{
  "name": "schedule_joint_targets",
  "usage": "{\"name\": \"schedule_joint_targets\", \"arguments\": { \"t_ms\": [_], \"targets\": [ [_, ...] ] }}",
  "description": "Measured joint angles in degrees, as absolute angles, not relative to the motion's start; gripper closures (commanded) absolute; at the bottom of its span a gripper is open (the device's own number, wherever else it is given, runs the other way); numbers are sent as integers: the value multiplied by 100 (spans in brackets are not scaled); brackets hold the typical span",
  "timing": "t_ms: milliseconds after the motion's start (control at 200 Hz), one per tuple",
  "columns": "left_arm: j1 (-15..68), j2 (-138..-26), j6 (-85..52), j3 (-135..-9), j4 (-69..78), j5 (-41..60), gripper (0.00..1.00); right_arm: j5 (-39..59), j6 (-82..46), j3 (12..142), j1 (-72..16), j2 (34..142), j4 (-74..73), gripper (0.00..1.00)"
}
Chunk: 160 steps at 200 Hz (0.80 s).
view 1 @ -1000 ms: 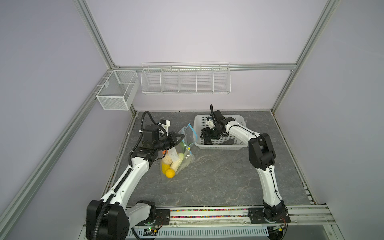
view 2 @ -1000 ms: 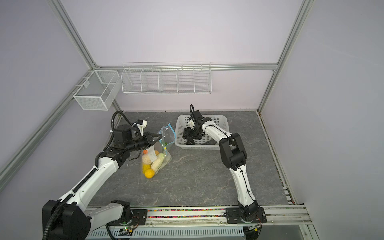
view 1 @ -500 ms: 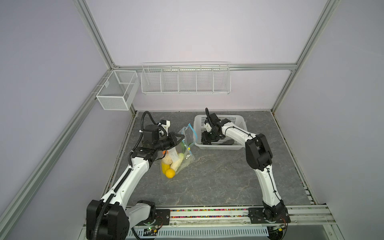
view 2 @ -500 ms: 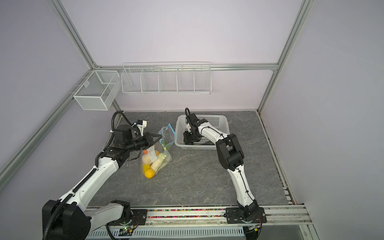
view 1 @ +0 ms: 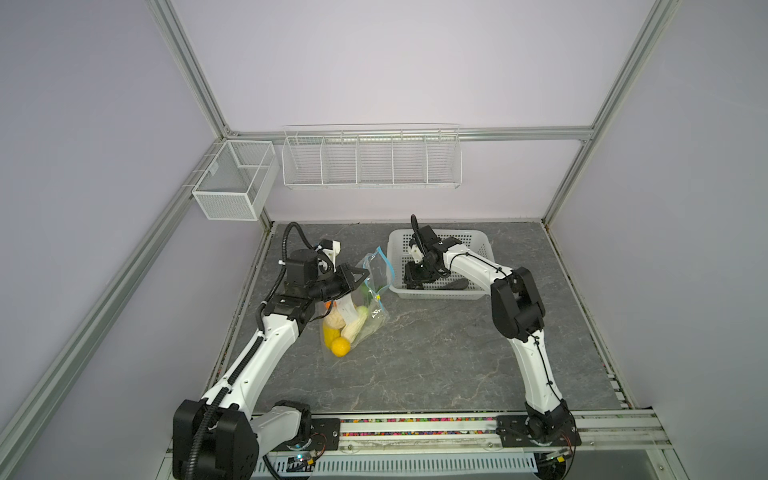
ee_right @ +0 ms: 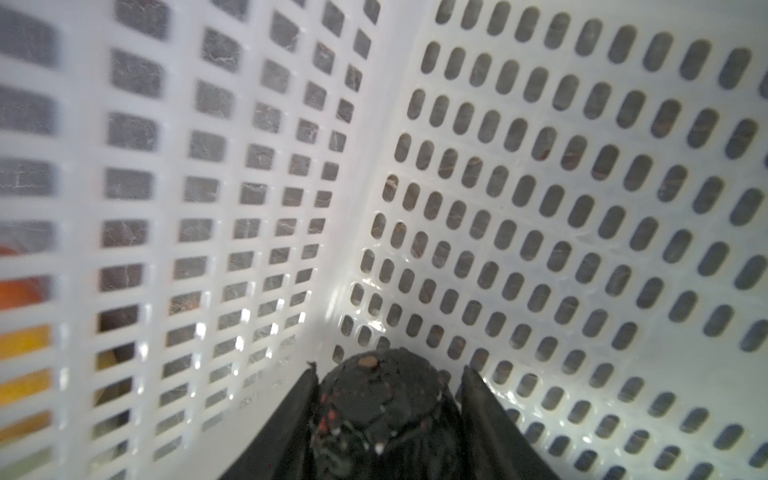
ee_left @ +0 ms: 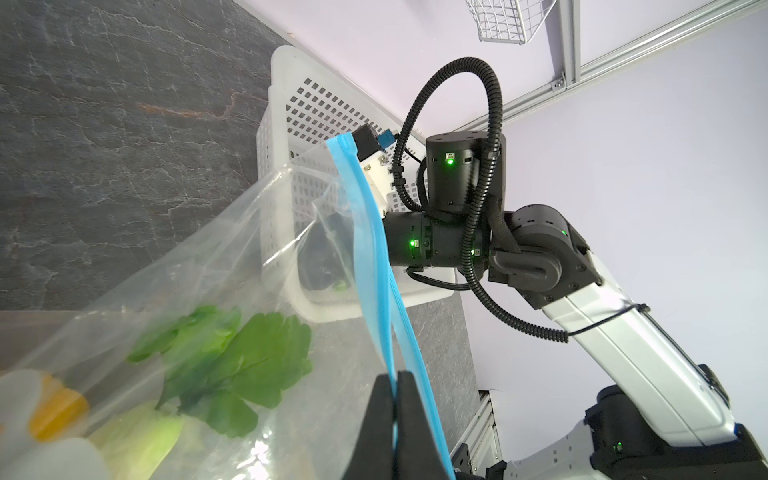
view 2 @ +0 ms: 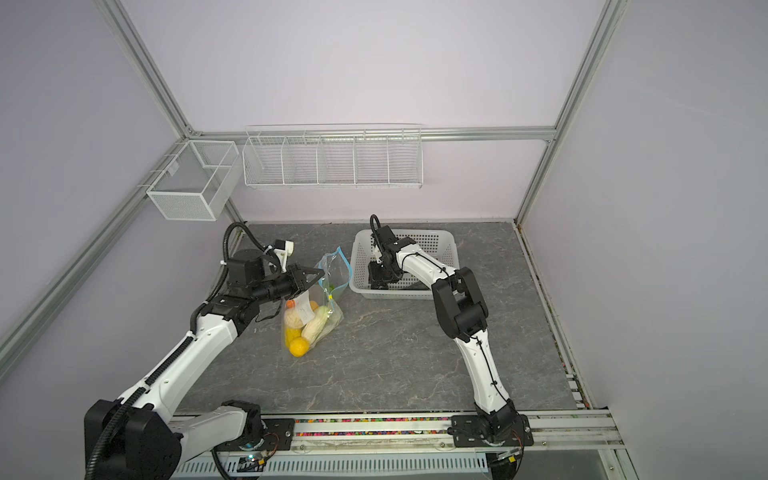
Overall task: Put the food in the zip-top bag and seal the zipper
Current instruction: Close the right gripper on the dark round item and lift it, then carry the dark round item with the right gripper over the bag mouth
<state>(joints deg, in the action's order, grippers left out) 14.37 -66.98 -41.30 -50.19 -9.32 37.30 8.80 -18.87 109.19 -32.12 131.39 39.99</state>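
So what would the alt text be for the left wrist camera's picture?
The left pincer pinches the blue zipper strip of a clear plastic bag holding green leaves. Behind it, the right arm reaches into a white basket on a grey table.

Swung a little leftward at the elbow of the right arm [view 1: 515, 307] and at its wrist since a second ago. Dipped slightly lower into the white basket [view 1: 436, 294] with the right gripper [view 1: 417, 277], at its left end. Drawn in from a wide spread to fingers [ee_right: 478, 399] set close against both sides of the dark avocado [ee_right: 382, 399].
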Motion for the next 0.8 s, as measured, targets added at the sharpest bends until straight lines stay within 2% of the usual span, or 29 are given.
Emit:
{"name": "schedule_joint_targets", "arguments": {
  "t_ms": [400, 800],
  "targets": [
    [1437, -6794, -4132, -5033, -930, 3699, 100, 1092, -2005, 10763, -2961, 13089, 3645, 56],
    [1437, -6794, -4167, -5035, -928, 3638, 100, 1308, -2064, 10326, -2738, 12479, 3277, 56]
  ]
}}
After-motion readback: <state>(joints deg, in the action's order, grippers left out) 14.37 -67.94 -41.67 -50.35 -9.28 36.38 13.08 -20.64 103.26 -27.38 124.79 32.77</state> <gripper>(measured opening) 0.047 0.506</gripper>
